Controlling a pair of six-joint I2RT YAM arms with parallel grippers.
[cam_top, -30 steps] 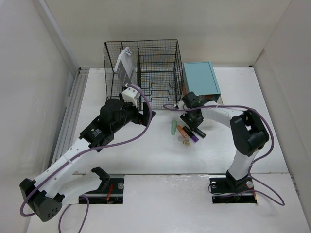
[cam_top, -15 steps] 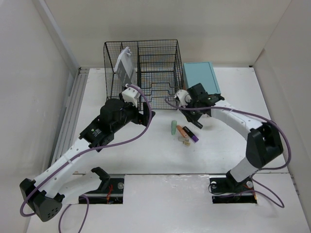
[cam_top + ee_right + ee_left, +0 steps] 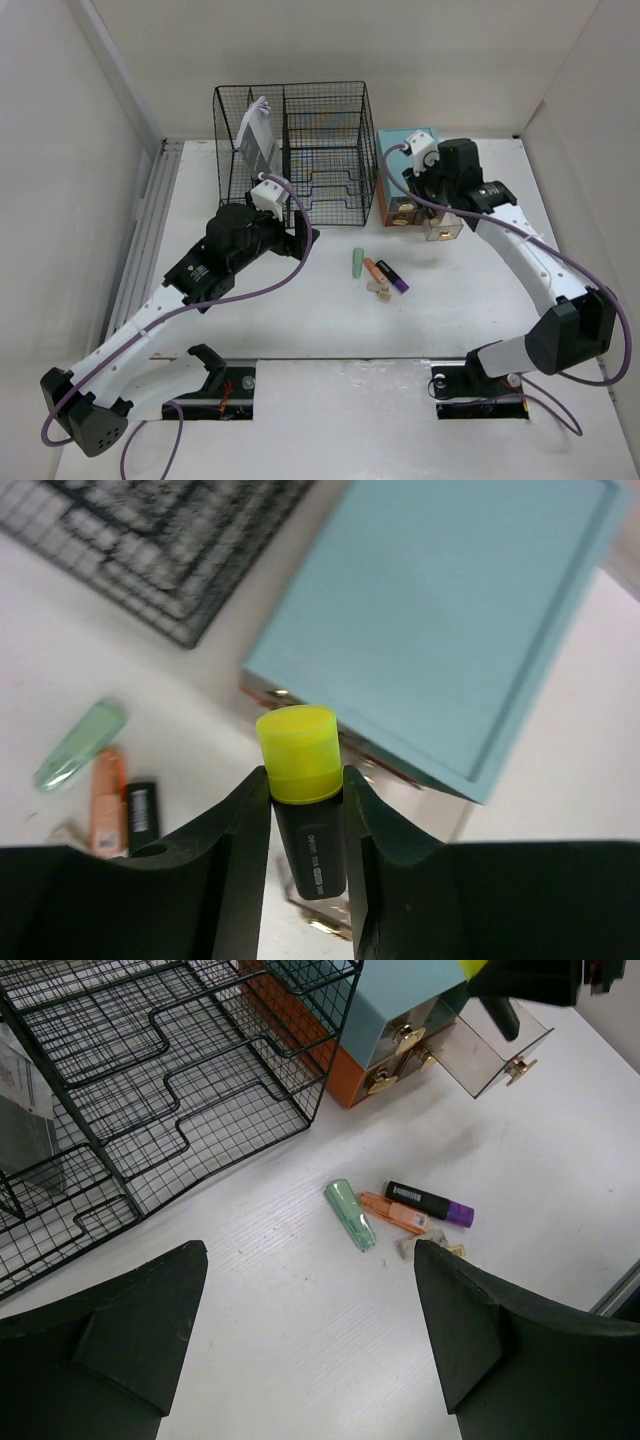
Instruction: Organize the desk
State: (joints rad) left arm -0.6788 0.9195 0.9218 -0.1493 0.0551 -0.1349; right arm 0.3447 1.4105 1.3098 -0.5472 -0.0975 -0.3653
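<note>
The white desk [image 3: 300,320] bears a green highlighter [image 3: 357,262], an orange one [image 3: 377,271] and a black one with a purple cap [image 3: 392,277], lying side by side. My right gripper [image 3: 305,780] is shut on a black highlighter with a yellow cap [image 3: 300,750]. It holds the highlighter in the air [image 3: 432,188] over the front of the teal drawer box [image 3: 450,610]. My left gripper [image 3: 310,1330] is open and empty above bare desk, just in front of the black mesh organizer [image 3: 150,1060].
A clear drawer [image 3: 495,1045] stands pulled out of the teal box [image 3: 405,140], with brass knobs. Small tan bits [image 3: 425,1247] lie beside the highlighters. A folded paper [image 3: 258,135] leans in the organizer's left compartment. White walls close in both sides.
My right gripper rose from the highlighters on the desk and swung back and right to the teal box, carrying the yellow-capped highlighter. The left arm has not moved.
</note>
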